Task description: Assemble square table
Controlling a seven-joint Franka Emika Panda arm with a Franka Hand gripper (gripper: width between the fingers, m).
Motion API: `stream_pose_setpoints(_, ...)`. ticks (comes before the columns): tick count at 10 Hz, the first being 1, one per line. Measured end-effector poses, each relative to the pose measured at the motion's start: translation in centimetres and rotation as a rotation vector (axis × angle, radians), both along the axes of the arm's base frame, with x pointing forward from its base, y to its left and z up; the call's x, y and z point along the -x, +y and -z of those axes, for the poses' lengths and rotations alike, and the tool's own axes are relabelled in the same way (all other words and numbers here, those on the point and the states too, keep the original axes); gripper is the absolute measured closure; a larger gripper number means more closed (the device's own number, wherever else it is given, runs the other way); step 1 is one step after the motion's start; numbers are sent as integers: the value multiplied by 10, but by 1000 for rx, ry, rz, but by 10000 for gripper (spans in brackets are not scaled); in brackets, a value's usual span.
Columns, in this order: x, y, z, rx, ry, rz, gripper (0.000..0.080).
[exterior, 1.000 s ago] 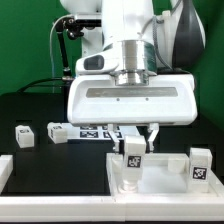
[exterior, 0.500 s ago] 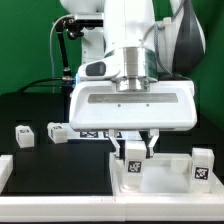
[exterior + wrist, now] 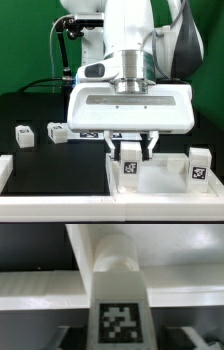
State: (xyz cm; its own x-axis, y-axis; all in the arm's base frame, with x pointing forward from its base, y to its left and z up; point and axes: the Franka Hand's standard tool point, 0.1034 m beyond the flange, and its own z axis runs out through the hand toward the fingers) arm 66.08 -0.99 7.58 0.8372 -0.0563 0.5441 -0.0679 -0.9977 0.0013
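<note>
Wrist view shows the gripper (image 3: 122,341) pinching a leg (image 3: 122,308). A dark finger (image 3: 68,339) sits at each flank of the white block, and the leg's tag faces the camera between them. Beyond the jaws the leg runs on to a rounded end that lies over the slab (image 3: 40,288). Whether that end touches the slab cannot be told from this view.

From the exterior view, the gripper (image 3: 132,152) hangs under the arm's broad white hand. The leg (image 3: 131,166) stands upright in the pinch with its tag toward the camera. Its lower end is down at the slab (image 3: 165,182), which lies directly beneath the jaws.

To the exterior view's right of the jaws, a second leg (image 3: 201,166) stands upright on the slab, apart from the gripper. Just behind the jaws the marker board (image 3: 92,131) lies flat on the black table (image 3: 40,160).

Well off to the exterior view's left of the jaws, a third leg (image 3: 57,131) and a fourth leg (image 3: 23,135) rest on the table, near each other but not touching.
</note>
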Motion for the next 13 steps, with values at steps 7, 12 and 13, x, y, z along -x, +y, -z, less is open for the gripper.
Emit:
stream_pose_setpoints(7,0,0,0,0,0,0,152)
stream_pose_setpoints(12,-9,-9,-15,-145,266,25,150)
stream_pose_setpoints(13,-7,-2,-11,-180,349,33,150)
